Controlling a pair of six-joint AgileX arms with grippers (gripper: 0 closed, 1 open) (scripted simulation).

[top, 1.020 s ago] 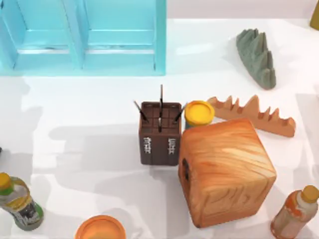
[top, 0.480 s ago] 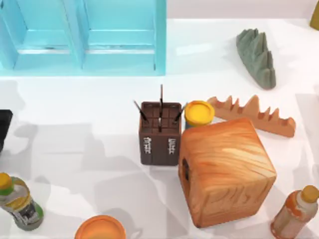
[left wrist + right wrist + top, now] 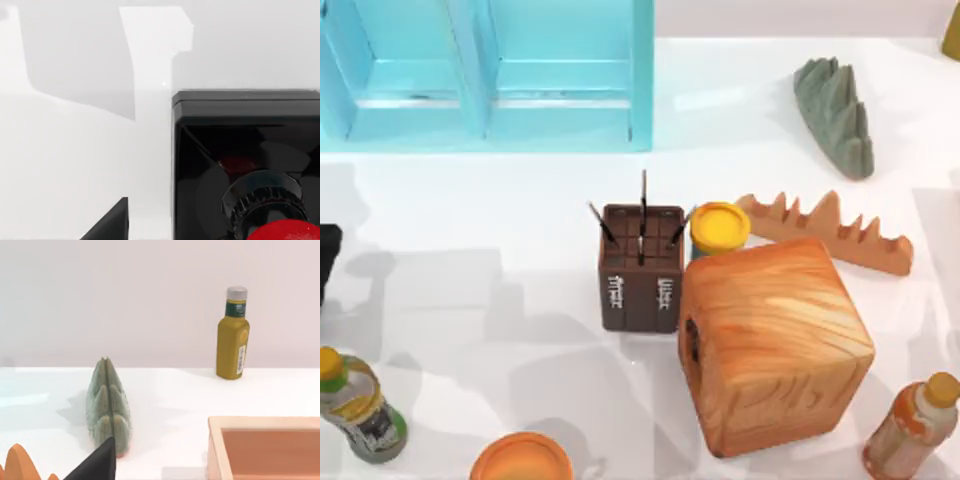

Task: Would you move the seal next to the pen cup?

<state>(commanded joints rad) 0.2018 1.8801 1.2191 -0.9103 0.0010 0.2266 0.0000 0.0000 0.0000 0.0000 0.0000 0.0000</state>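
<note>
while the seal (image 3: 245, 165) stands upright, knob up, i cannot tell the left fingers' state.

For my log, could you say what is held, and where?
Cannot tell: the seal lies close before the left gripper, contact unseen; right gripper faces the bottle.

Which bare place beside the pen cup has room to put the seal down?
Free: the white table left of the dark brown square pen cup, and in front of it toward the orange round lid. Crowded: its right, where the yellow-lidded round jar and large wooden cube stand close.
</note>
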